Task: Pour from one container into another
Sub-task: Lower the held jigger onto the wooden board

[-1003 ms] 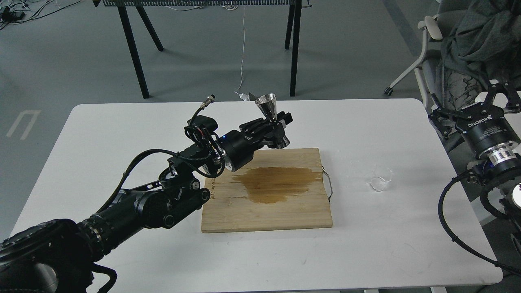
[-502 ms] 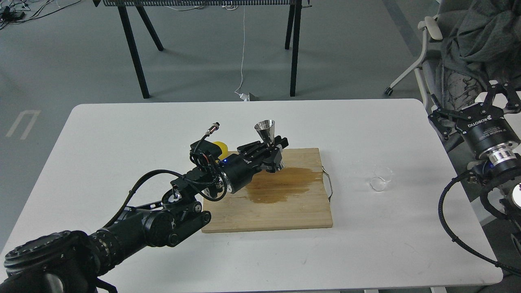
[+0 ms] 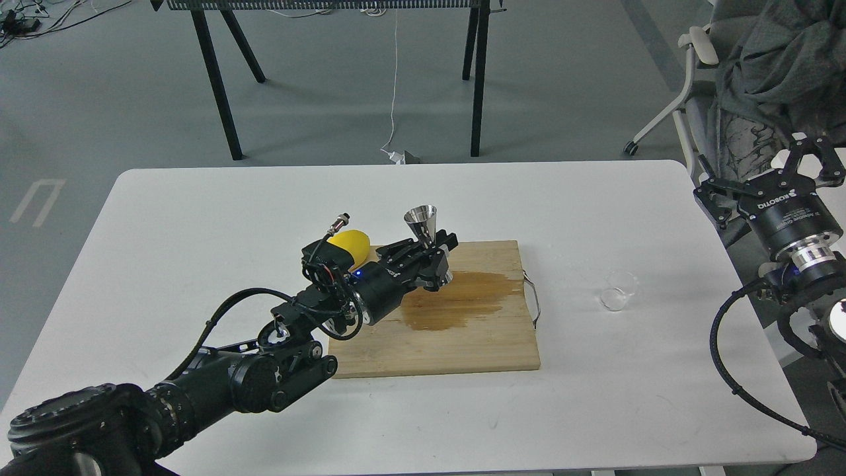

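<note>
Apparently the pouring itself is over or went astray: a brown wet stain (image 3: 459, 301) spreads across the board (image 3: 436, 344) just beyond and below the left gripper (image 3: 433, 254), and the cup (image 3: 618, 291) stands alone on the table (image 3: 198, 211), well off to that gripper's right, looking empty as far as clear glass lets me tell. The left gripper is clamped on the jigger (image 3: 423, 228) at its waist, holding it upright with the upper cone open to the sky, over the middle of the board's far part; whether the lower cone touches the wood I cannot tell. A lemon (image 3: 350, 244) lies just behind the gripper's wrist. The right gripper (image 3: 770, 178) hovers at the table's far right edge, fingers spread wide and holding nothing, apart from the cup, which sits in front of it. What seems left, by my judgement, is setting the jigger down and letting go.
</note>
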Available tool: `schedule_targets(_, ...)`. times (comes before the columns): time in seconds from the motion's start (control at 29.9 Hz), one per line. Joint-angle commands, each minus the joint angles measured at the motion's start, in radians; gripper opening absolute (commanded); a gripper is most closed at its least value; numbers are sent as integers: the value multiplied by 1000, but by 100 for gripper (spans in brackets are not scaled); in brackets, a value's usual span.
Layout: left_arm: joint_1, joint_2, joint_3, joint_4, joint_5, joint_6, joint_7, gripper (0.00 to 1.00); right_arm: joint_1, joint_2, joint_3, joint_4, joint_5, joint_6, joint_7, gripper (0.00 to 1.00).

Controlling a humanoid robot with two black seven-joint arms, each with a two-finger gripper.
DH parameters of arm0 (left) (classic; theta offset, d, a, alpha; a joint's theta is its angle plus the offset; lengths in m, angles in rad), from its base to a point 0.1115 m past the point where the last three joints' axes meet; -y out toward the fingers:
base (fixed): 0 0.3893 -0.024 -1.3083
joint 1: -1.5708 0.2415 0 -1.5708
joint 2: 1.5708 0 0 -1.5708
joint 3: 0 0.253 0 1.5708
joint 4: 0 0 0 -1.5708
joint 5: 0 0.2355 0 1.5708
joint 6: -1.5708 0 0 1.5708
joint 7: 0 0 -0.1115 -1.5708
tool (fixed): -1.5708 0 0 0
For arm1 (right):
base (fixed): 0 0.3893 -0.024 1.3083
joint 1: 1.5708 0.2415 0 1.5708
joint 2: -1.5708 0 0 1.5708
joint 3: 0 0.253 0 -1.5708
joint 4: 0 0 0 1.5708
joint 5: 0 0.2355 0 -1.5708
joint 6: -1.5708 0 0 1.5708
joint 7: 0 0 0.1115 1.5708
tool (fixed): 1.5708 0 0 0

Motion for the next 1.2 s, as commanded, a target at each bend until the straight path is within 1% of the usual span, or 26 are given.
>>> schedule_targets(0.0,0,0,36,3,-1,12,0,20,-2,0,-2,0,0,0,0,100)
schedule_targets(0.4,2,0,79,6,0,9,0,21,-7,3,0,3,0,0,0,100)
schedule_targets(0.57,2,0,91,39,-1,12,0,24,-7,3,0,3,0,0,0,100)
schedule_targets(1.0,0,0,94,44,-1,13,0,28,-8,5,1,2,0,0,2,100)
schedule_targets(1.17,0,0,94,44,-1,13,0,33,-8,5,3,2,0,0,3,100)
